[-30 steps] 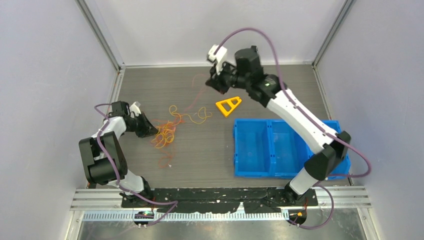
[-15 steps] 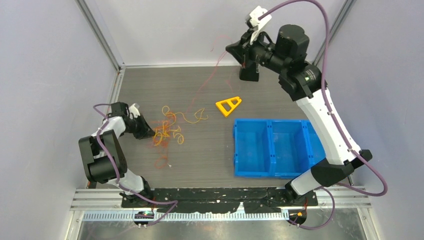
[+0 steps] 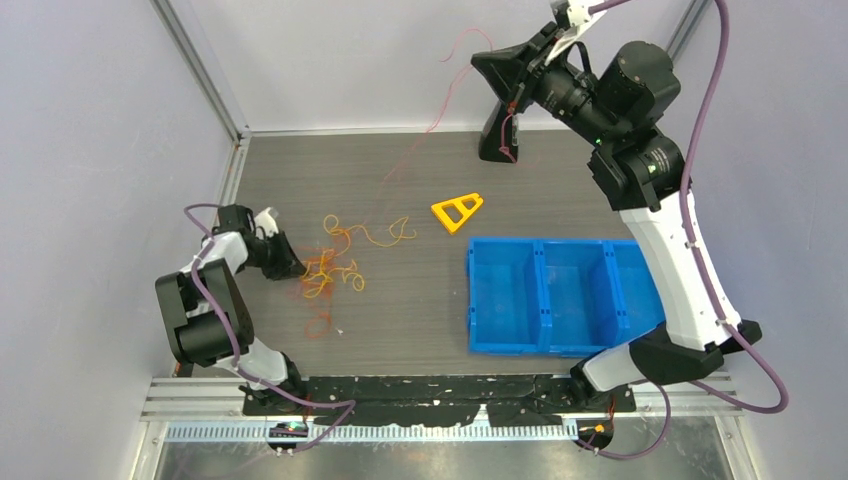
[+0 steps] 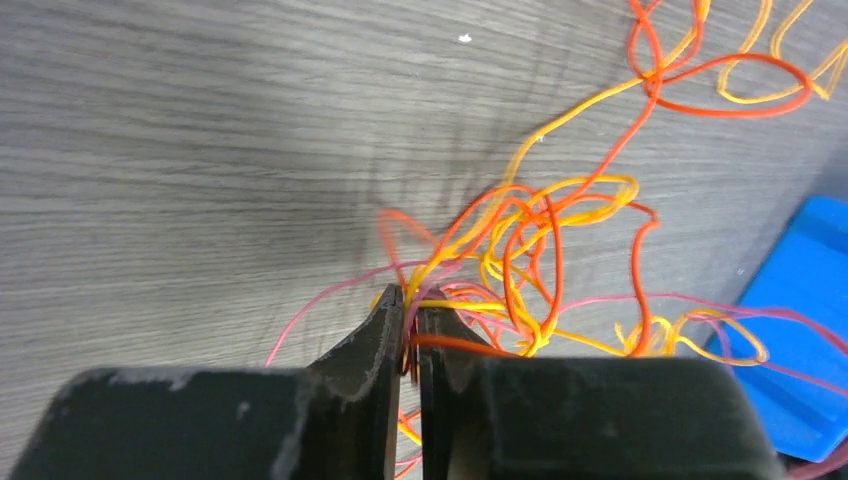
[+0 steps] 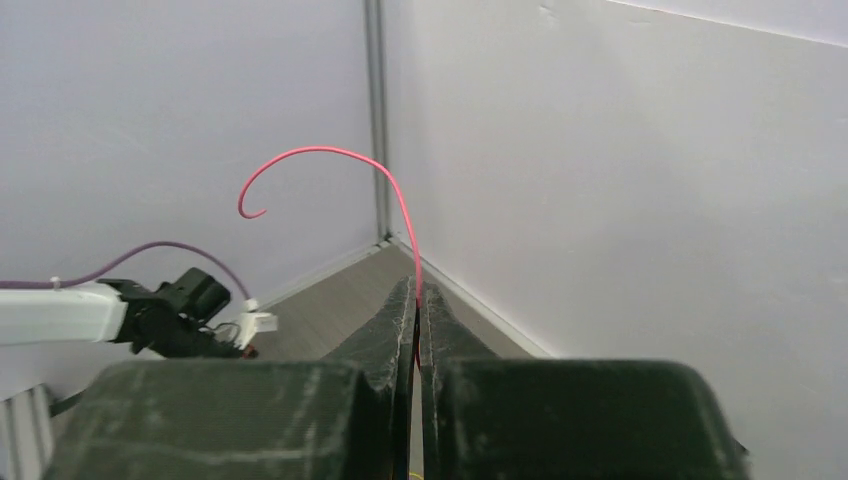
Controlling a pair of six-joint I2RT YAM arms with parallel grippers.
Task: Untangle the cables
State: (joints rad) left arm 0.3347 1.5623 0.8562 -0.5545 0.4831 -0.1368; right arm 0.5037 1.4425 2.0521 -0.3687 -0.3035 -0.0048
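A tangle of thin orange and yellow cables [image 3: 328, 268] lies on the table at the left; it fills the middle and right of the left wrist view [image 4: 530, 250]. My left gripper [image 3: 292, 266] is low on the table at the tangle's left edge, shut on several strands [image 4: 411, 300]. My right gripper [image 3: 490, 68] is raised high near the back wall, shut on a red cable [image 5: 400, 215]. That red cable [image 3: 410, 155] runs taut from the gripper down to the tangle. Its free end curls above the fingers in the right wrist view.
A rigid yellow triangular frame [image 3: 456, 210] lies near the table's middle. A blue three-compartment bin [image 3: 560, 295] stands at the right. Walls close the back and both sides; the left arm's wrist [image 5: 170, 310] shows in the right wrist view.
My right gripper has risen and moved right toward the back wall, drawing the red cable out of the tangle. The tangle has shifted and spread a little. The left gripper stays put.
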